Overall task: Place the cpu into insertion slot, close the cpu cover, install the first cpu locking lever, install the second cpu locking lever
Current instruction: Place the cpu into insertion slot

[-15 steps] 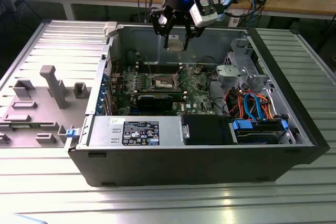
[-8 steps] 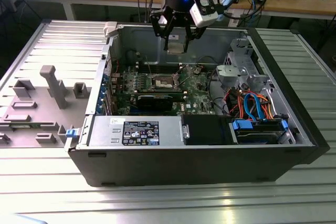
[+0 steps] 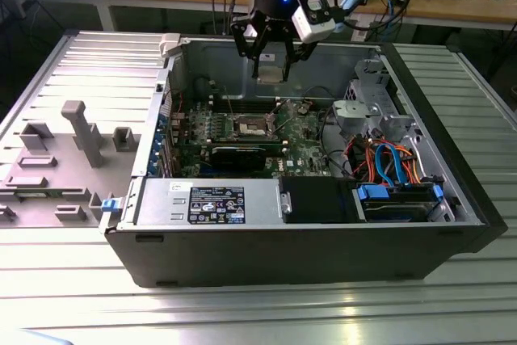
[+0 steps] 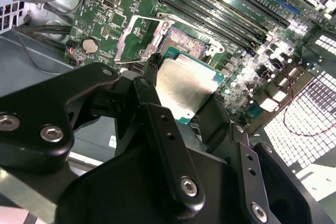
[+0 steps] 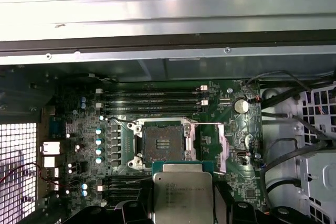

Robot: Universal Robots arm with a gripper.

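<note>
My gripper (image 3: 271,69) hangs above the open computer case, shut on the cpu (image 3: 271,73), a flat square chip with a silvery-tan face. Both wrist views show the cpu (image 4: 185,83) (image 5: 181,192) clamped between the black fingers (image 4: 148,85), well above the green motherboard. The insertion slot (image 3: 250,127) (image 5: 163,141) (image 4: 182,42) lies bare below it, dark in the middle with a silver rim. The cpu cover (image 4: 125,39), a thin silver frame, stands swung open beside the slot in the second wrist view.
Long black memory slots (image 5: 152,98) run beside the socket. A black expansion card (image 3: 238,153) and a power supply (image 3: 210,199) lie nearer the case front. Drive cage and orange and blue cables (image 3: 388,159) fill the exterior view's right. Grey fixtures (image 3: 81,131) stand on the table.
</note>
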